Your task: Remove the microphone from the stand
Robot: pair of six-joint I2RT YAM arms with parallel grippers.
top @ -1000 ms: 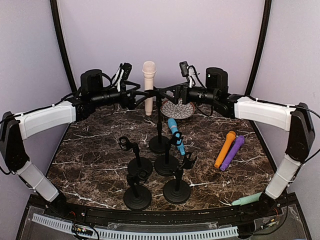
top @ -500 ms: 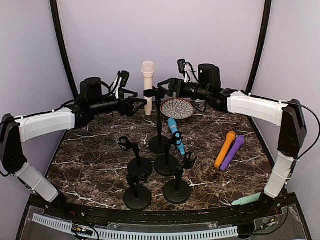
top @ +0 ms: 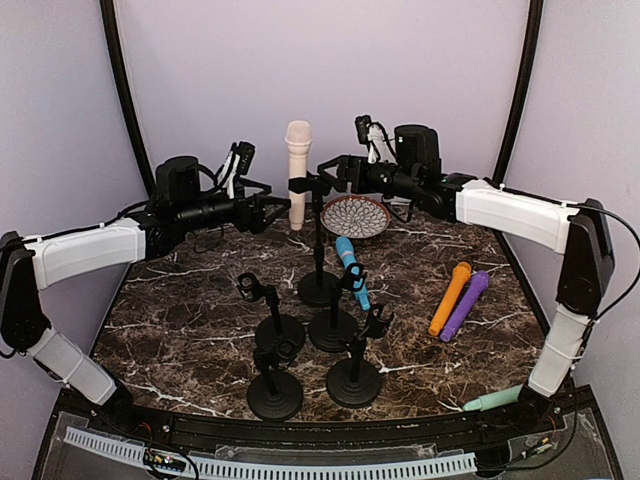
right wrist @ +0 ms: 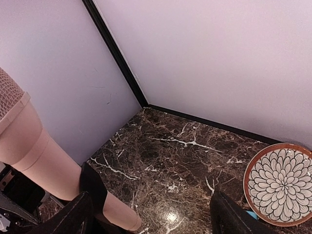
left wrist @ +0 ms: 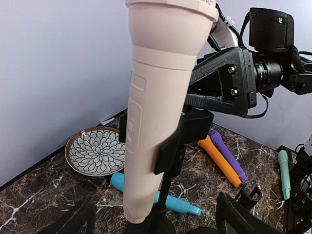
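Observation:
A pale pink microphone (top: pixel 298 170) stands upright in the clip (top: pixel 308 185) of the tallest black stand (top: pixel 318 285). It fills the left wrist view (left wrist: pixel 156 97), with the clip (left wrist: pixel 183 136) around its body. My left gripper (top: pixel 277 208) is open just left of the microphone's lower end, its fingers (left wrist: pixel 239 217) on either side and apart from it. My right gripper (top: pixel 333 170) is open and empty just right of the clip. In the right wrist view the microphone (right wrist: pixel 29 156) shows at the left edge, beside the gripper (right wrist: pixel 151 217).
A blue microphone (top: pixel 352 268) lies on the table, with four empty stands (top: pixel 275 395) in front. A patterned plate (top: pixel 355 215) lies at the back. Orange (top: pixel 450 297) and purple (top: pixel 465 305) microphones lie at the right, and a green one (top: pixel 495 400) at the near right edge.
My right gripper has moved a little beside the stand's clip. My left gripper has drawn back a little to the left and down. The microphone has not moved.

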